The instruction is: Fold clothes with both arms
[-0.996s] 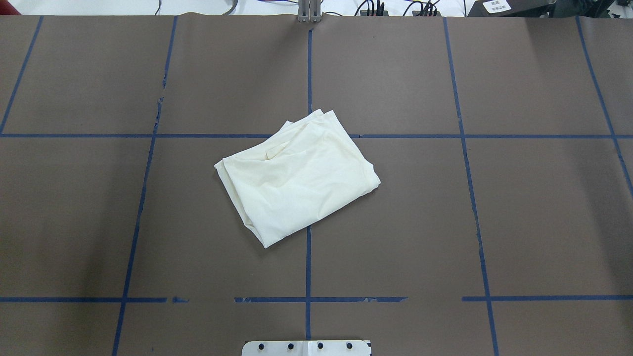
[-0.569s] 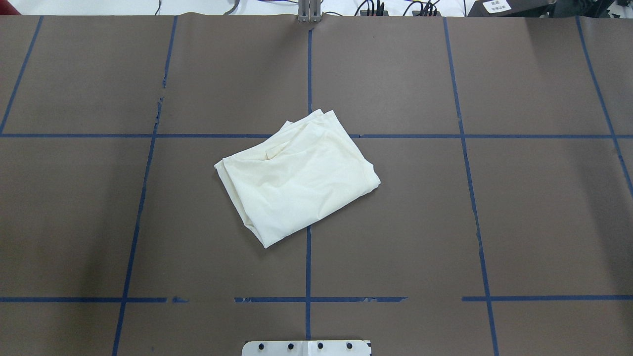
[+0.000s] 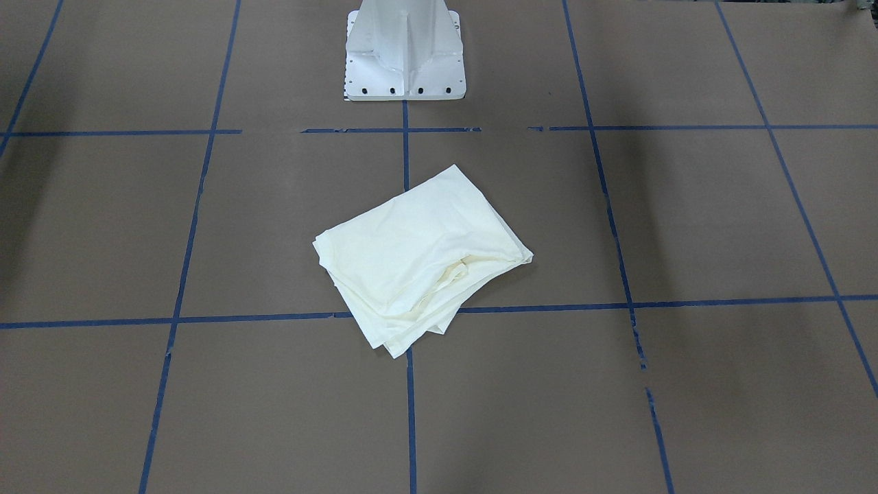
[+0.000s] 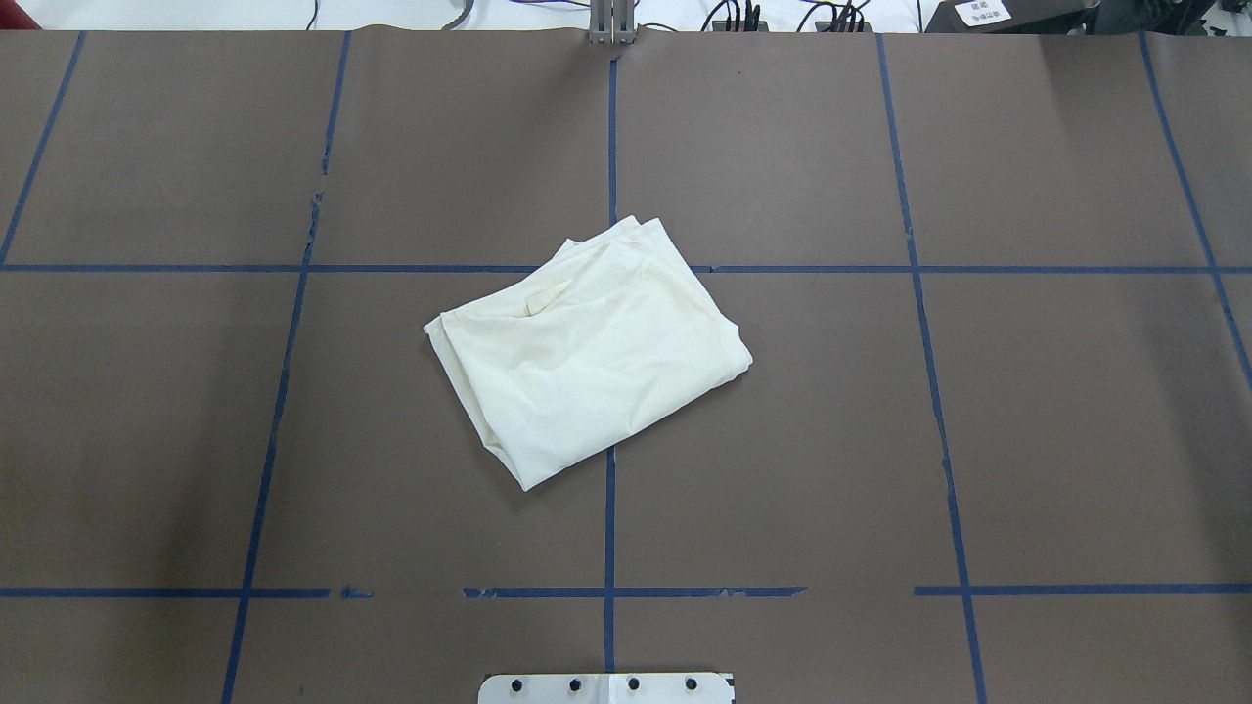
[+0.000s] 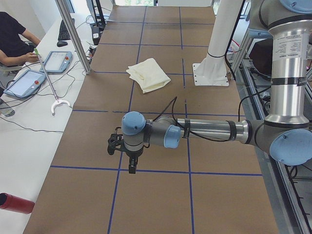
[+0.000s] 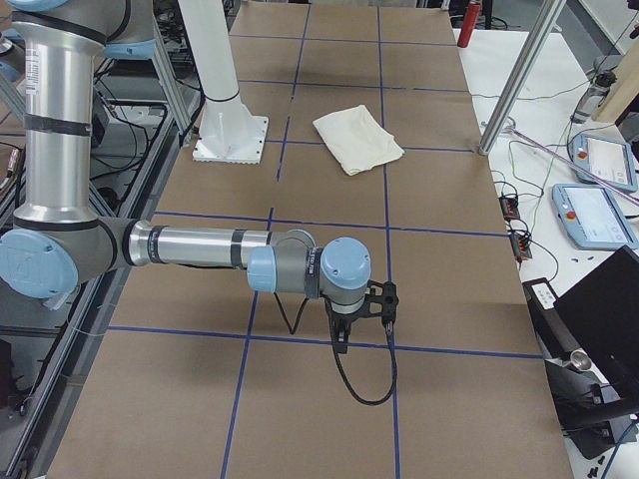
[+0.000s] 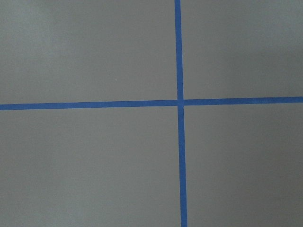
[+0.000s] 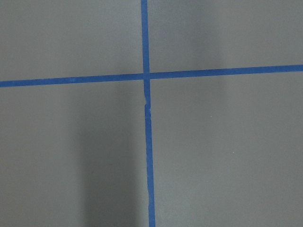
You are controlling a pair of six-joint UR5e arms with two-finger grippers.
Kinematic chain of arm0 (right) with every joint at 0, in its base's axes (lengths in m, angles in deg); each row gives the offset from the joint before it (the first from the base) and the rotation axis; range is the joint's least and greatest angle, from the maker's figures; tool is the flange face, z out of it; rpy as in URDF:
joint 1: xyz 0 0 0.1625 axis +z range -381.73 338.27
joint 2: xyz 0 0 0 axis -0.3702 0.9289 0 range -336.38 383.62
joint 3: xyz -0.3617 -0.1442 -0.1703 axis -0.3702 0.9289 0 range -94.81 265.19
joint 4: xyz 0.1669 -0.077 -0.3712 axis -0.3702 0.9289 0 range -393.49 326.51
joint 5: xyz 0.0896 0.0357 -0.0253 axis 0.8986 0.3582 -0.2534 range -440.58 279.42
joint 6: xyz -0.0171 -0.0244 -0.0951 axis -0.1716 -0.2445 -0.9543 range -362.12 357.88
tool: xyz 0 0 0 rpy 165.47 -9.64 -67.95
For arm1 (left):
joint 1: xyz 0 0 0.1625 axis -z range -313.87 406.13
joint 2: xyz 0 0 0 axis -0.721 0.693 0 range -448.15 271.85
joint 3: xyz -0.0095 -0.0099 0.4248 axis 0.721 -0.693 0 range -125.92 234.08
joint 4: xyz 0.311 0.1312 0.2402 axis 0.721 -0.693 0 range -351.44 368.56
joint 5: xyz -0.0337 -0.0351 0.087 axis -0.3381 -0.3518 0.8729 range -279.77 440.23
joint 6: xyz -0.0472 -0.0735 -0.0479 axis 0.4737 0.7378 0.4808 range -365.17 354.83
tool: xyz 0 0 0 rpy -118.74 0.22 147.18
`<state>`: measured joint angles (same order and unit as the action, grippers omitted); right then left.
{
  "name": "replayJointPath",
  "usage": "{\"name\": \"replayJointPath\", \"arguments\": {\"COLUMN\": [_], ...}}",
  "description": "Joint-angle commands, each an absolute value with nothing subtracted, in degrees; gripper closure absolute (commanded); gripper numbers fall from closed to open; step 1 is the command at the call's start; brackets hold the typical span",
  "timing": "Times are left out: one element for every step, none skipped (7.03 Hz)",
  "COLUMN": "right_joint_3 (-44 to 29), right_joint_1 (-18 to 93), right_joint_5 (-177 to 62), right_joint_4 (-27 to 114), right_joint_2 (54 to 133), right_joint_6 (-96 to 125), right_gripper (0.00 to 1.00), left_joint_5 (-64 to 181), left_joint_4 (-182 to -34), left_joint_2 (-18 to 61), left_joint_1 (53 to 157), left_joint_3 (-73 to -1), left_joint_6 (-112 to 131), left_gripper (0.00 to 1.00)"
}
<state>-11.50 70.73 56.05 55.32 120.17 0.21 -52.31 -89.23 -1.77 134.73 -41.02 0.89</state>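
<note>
1 folded cream shirt (image 4: 587, 352) lay in front of 1 white pedestal base (image 3: 405, 51). 4 dark bolts showed along that base's front edge. 2 robot arms reached out low over the table, the left arm (image 5: 204, 130) and the right arm (image 6: 200, 247), 1 to each side of the base. Across the table from the base were 2 tablets (image 5: 56, 61), 1 seated operator (image 5: 14, 39) and 1 red cylinder (image 5: 14, 202).

A flat grey-brown table surface (image 7: 85, 165) fills the whole frame. Two strips of blue tape (image 7: 179, 47) cross right of centre, slightly above the middle: one runs top to bottom, the other spans the frame from left to right, tilting very slightly upward rightward.
</note>
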Motion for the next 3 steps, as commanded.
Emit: {"name": "replayJointPath", "arguments": {"right_joint_3": [-11.5,-11.5,-11.5], "right_joint_1": [70.7,70.7,70.7], "right_joint_5": [55.7,55.8,55.8], "right_joint_4": [54.9,54.9,54.9], "right_joint_2": [120.2,120.2,120.2], "right_joint_6": [0.2,0.2,0.2], "right_gripper": [0.00,0.00,0.00], "left_joint_5": [-52.3,-52.3,-52.3], "left_joint_4": [-89.3,-89.3,-89.3], "left_joint_2": [-1.8,-1.8,-1.8], "left_joint_1": [134.8,134.7,134.8], "left_joint_3": [-40.9,-40.8,-40.8], "left_joint_6": [0.7,0.6,0.5], "left_gripper": [0.00,0.00,0.00]}}
